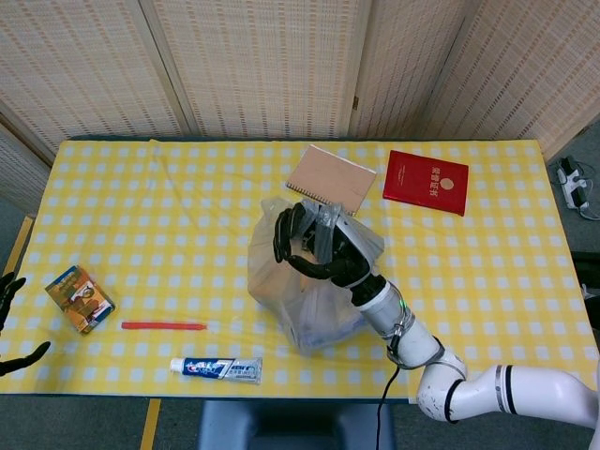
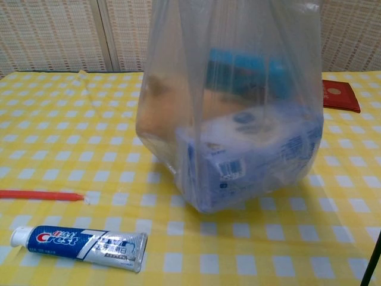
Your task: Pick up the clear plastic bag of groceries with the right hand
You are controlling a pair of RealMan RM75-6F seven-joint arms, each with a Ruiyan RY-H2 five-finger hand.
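Observation:
The clear plastic bag of groceries (image 1: 298,298) hangs from my right hand (image 1: 317,247), which grips its gathered top over the middle of the yellow checked table (image 1: 141,216). In the chest view the bag (image 2: 232,131) fills the centre, its bottom just off the tablecloth, with a blue-and-white box, a blue packet and something orange-brown inside. That view does not show the right hand. Only the dark fingertips of my left hand (image 1: 11,323) show at the far left edge of the head view, spread apart and holding nothing.
A toothpaste tube (image 1: 216,368) (image 2: 80,244) and a red pen (image 1: 163,325) (image 2: 41,195) lie near the front edge. A snack packet (image 1: 80,298) sits at the left. A tan notebook (image 1: 330,178) and a red booklet (image 1: 426,181) lie at the back.

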